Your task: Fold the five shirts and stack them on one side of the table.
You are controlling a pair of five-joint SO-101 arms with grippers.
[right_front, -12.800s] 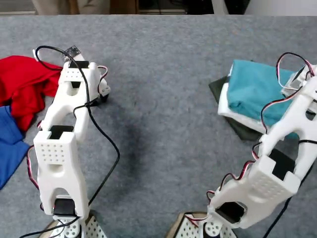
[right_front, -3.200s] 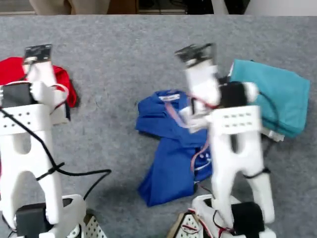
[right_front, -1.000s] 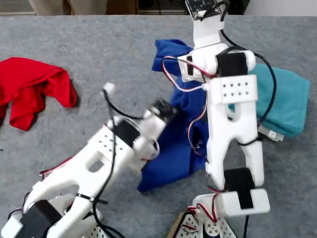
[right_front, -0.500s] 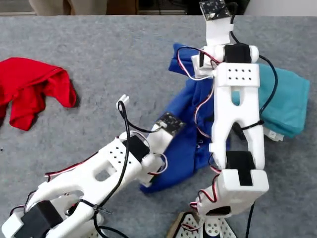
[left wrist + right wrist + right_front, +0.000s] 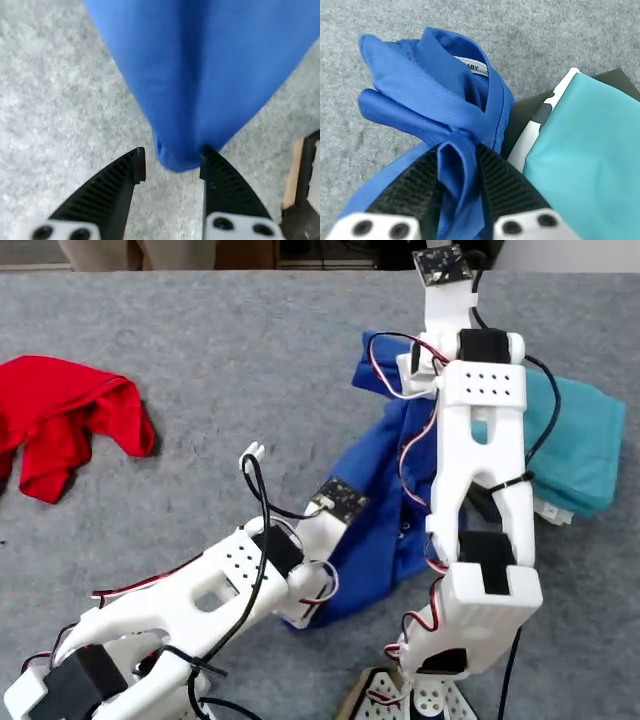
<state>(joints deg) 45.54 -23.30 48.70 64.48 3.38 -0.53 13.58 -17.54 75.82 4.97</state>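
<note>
Blue shirt [image 5: 385,510] lies stretched in a long strip on the bench [image 5: 250,360]. Its long axis runs diagonally from the far side, by the stack, to the near middle.

Right gripper [image 5: 459,149] has the far end, pressed together on a bunched fold just below the collar. The collar itself fans out beyond the fingertips.

Left gripper [image 5: 172,157] is at the near end, spread, with the shirt's bottom tip sitting between the jaws. One pad looks to be touching cloth and the other has a gap, so it's not pinched yet.

Judgement: the next move turns on the left gripper closing on that tip. The cloth is already straight ahead and centred, so it needs little more than a squeeze. After that both ends are held and the shirt can be spread flat.

Teal shirt [image 5: 570,440] is folded on top of a white piece and a dark piece at the right side. That's the stack. The blue collar sits just beside its dark bottom layer, possibly overlapping the edge, which is hard to call from the wrist view.

Red shirt [image 5: 60,415] is crumpled at the far left, well apart from both arms.
</note>
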